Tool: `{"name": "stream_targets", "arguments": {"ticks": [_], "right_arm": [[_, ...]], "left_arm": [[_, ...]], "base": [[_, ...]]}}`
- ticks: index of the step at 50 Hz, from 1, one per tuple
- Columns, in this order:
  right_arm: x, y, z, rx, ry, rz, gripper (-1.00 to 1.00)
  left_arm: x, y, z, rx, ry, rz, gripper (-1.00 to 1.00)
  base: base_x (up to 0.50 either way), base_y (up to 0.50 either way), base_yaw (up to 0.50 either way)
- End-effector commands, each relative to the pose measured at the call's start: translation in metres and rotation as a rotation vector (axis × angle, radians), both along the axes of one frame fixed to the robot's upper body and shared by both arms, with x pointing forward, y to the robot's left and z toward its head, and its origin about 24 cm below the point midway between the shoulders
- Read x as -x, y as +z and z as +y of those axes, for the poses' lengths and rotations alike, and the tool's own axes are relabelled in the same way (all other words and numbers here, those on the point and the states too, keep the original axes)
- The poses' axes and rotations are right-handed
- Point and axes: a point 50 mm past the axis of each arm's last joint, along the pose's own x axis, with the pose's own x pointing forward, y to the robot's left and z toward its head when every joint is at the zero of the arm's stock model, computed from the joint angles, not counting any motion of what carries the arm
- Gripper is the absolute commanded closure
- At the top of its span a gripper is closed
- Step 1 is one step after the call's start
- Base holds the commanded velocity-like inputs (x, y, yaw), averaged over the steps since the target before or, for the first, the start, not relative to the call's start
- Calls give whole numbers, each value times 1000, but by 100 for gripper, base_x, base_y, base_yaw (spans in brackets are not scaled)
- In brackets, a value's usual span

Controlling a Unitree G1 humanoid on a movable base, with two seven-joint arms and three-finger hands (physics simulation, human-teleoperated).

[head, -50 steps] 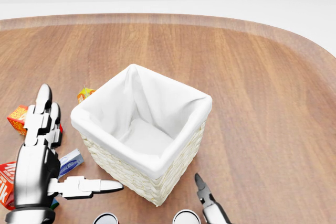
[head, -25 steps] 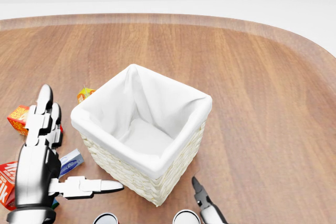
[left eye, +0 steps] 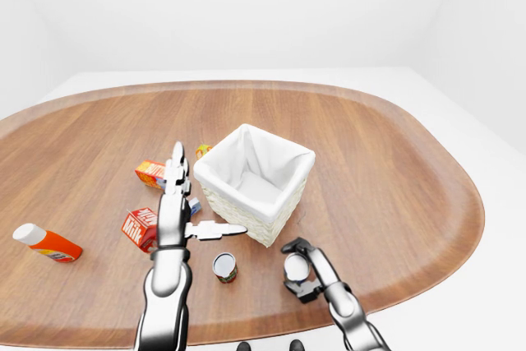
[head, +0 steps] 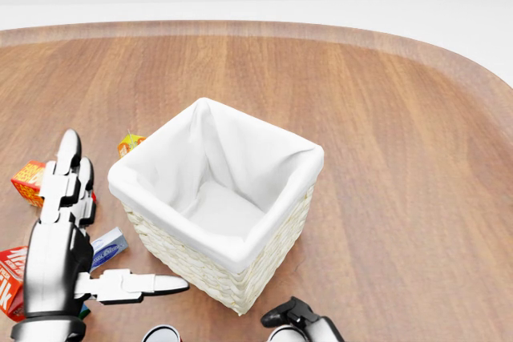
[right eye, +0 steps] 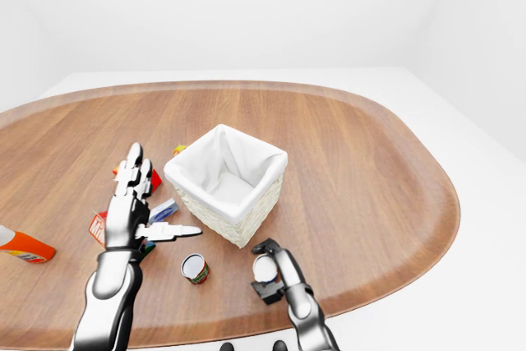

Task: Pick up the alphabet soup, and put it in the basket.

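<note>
Right hand (left eye: 302, 273) fingers curled around round metal-topped alphabet soup (left eye: 295, 266), left hand (left eye: 175, 207) splayed flat, square wicker basket (left eye: 255, 181) white cloth-lined, glossy wood table (left eye: 394, 170)

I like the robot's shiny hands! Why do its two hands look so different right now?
The left hand is flat and open, fingers stretched out straight above the table, holding nothing. The right hand is curled, its fingers wrapped round a can. The left hand is beside the basket; the right hand sits lower in the left-eye view, below the basket. Both are silver and black.
</note>
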Motion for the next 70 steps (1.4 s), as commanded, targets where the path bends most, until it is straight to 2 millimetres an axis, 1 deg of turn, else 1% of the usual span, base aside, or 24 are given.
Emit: {"name": "stream_targets", "arguments": {"ticks": [1, 13, 25, 34, 37, 43, 46, 48, 51, 53, 59, 60, 64, 68, 70], "right_arm": [[-1, 2, 0, 8, 10, -7, 100], [-1, 4, 1, -6, 10, -15, 100], [-2, 15, -2, -25, -6, -65, 100], [-3, 32, -9, -38, -8, -134, 100], [-3, 45, -12, -67, -9, -170, 100], [-2, 47, -17, -70, -15, -175, 100], [-2, 52, -18, -74, -19, -183, 100], [-5, 59, -24, -89, -42, -194, 100], [-5, 61, -25, -91, -45, -196, 100], [-7, 69, -29, -98, -60, -217, 100], [-5, 76, -30, -111, -66, -231, 100], [-4, 80, -30, -114, -69, -240, 100], [-5, 84, -31, -120, -76, -251, 100], [-5, 94, -34, -113, -86, -290, 100], [-5, 96, -34, -120, -87, -289, 100]], "left_arm": [[0, 0, 0, 0, 0, 0, -100], [-1, -1, 0, 3, 1, 2, -100], [0, 0, 1, 2, 2, 0, -100], [1, 1, 1, 1, 3, -1, -100], [1, 1, 0, 1, 3, -1, -100], [1, 2, 1, 1, 4, -2, -100], [0, 1, 1, 1, 4, -2, -100], [0, 1, 1, 1, 4, -2, -100], [0, 1, 1, 0, 4, -2, -100], [0, 1, 1, 1, 4, -2, -100], [-1, 0, 1, 0, 4, -2, -100], [-1, 0, 1, -1, 4, -1, -100], [0, 0, 1, 0, 4, -1, -100], [0, 0, 1, -1, 3, -1, -100], [0, 0, 1, 0, 3, -1, -100]], "base": [[0, 0, 0], [0, 0, 0], [0, 0, 0], [0, 0, 0], [0, 0, 0], [0, 0, 0], [0, 0, 0], [0, 0, 0], [0, 0, 0], [0, 0, 0], [0, 0, 0], [0, 0, 0], [0, 0, 0], [0, 0, 0], [0, 0, 0]]}}
